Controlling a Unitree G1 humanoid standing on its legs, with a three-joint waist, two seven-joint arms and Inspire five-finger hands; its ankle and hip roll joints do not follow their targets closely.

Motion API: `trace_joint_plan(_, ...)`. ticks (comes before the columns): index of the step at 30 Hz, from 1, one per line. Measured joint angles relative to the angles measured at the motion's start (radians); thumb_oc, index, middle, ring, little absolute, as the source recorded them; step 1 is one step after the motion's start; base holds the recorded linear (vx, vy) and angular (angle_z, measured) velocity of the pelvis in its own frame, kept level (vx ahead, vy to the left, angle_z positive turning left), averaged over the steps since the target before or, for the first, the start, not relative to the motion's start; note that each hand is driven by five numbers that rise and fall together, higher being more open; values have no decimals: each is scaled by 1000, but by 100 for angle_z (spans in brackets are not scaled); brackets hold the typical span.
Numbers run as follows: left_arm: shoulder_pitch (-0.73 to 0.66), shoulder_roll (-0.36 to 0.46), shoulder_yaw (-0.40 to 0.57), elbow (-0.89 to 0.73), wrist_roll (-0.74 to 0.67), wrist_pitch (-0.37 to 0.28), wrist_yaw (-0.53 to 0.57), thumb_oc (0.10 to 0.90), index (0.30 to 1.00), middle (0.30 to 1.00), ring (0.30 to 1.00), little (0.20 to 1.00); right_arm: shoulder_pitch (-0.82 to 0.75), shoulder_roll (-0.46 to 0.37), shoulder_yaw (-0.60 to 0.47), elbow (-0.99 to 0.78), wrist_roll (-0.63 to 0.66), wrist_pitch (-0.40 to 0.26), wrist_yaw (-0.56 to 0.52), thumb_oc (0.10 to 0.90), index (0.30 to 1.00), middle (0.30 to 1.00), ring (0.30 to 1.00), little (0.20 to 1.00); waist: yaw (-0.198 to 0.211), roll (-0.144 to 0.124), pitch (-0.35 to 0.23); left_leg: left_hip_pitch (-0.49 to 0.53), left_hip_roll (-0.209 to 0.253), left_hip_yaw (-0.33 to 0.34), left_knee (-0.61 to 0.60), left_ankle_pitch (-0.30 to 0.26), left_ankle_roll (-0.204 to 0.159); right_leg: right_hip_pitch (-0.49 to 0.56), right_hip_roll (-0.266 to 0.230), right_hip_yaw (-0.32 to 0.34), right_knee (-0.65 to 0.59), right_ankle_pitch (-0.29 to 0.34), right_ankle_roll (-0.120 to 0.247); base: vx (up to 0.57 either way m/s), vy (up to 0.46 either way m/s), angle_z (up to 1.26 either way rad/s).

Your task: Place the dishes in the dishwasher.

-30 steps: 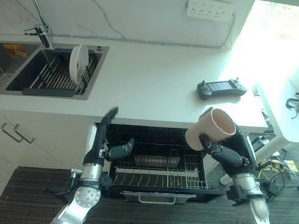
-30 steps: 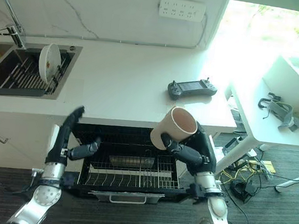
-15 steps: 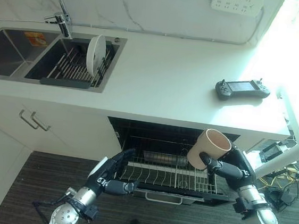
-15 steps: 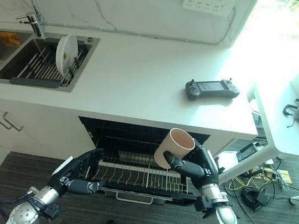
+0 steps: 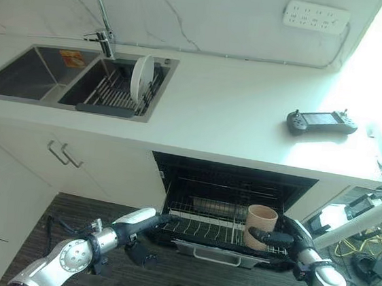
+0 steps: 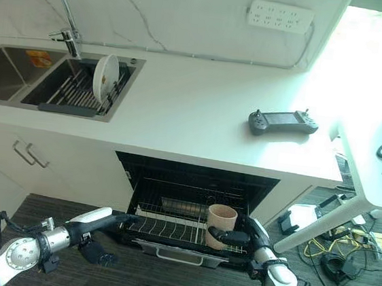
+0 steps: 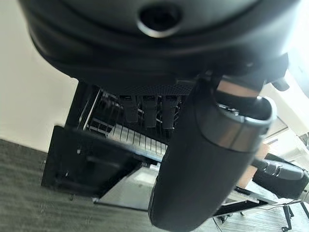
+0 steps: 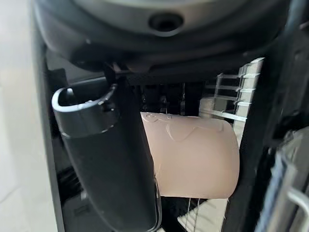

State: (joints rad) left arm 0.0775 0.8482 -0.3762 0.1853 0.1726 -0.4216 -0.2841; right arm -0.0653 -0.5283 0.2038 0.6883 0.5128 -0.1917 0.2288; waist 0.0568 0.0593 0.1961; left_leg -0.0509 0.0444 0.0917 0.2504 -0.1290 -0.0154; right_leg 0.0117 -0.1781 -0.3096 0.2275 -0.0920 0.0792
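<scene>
Cup: a beige cup (image 5: pixel 260 225) is held mouth-up over the right end of the pulled-out rack (image 5: pixel 202 230), still being lowered.
Right hand: the right hand (image 5: pixel 289 238) is clasped round the cup, thumb across its side in the right wrist view; nothing is let go yet.
Left hand: the left hand (image 5: pixel 143 218) reaches to the rack's left front corner with fingers straight and relaxed, holding nothing; whether it touches the frame I cannot tell.
Plate: a white plate (image 5: pixel 140 85) stands on edge in the sink (image 5: pixel 44 80) drainer, well apart from the dishwasher and not yet loaded.
Risk, tipping: if the cup's base sits on a tine and not between them, it could topple when the fingers release.
Risk, dragging: the thumb lies tight against the cup wall, so pulling back before opening fully could haul the cup over.
Risk, rack shift: a push from the left hand could slide the rack under the cup while it is set down.
Risk, orientation: left mouth-up, the cup would likely collect water in a wash.
Bystander: a controller (image 5: pixel 321 121) lies on the counter (image 5: pixel 228 113), clear of the work.
</scene>
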Motion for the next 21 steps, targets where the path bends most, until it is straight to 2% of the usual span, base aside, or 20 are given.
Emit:
trace_joint_plan(5, -28, 1, -46, -1, 0, -23, -10, 800, 900, 900, 900, 900, -76, 1, 23, 103, -43, 5, -20, 400, 300, 300, 300, 300, 19, 4, 0, -12, -1, -16, 10, 1, 0, -2, 4, -8, 2, -1, -1, 23, 14, 6)
trace_joint_plan(10, -24, 1, -99, -2, 4, -33, -13, 800, 900, 900, 900, 900, -154, 13, 21, 237, -81, 5, -58, 400, 300, 300, 300, 300, 60, 36, 3, -19, -6, -25, 14, 1, 0, -3, 1, -16, 2, -1, 0, 33, 9, 6)
trace_joint_plan(13, -24, 0, -116, -2, 40, -45, -9, 800, 900, 900, 900, 900, -177, 29, 16, 291, -82, 5, -69, 400, 300, 300, 300, 300, 60, 48, 5, -19, -11, -28, 13, 2, 4, -5, -2, -19, 2, -3, 2, 27, 10, 4)
trace_joint_plan(21, -29, -3, -144, -7, 79, -44, 42, 800, 900, 900, 900, 900, -198, 61, 17, 301, -120, 4, -94, 400, 300, 300, 300, 300, 59, 68, 38, -32, -11, -21, 15, 3, 7, -31, -3, -5, 12, -3, 2, -11, 11, -3)
